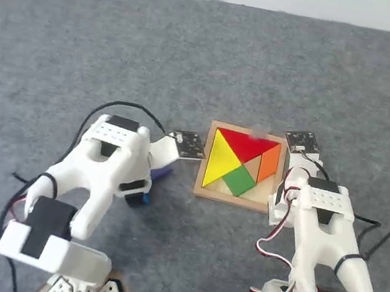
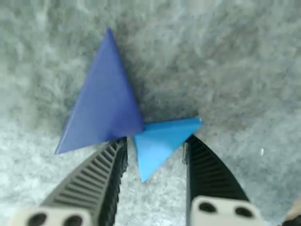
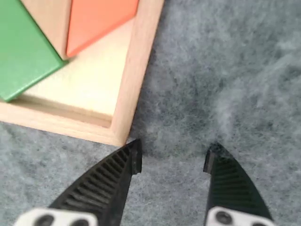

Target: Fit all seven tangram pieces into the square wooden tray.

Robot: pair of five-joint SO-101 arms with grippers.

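Left tool [image 2: 154,141]: jaws wide, straddling the small light-blue triangular piece [image 2: 162,140] on the grey carpeted desk [image 2: 235,70], apart from the square wooden tray [image 1: 233,199]. That piece touches the large dark-blue triangular piece [image 2: 101,106] at one corner. Recommended: close on the flat edges and lift straight, so the neighbour is not dragged.

Right tool [image 3: 173,155]: wide, empty, just beside the tray's corner.

Pad contact cannot be confirmed. In the high view the left arm covers the light-blue piece.
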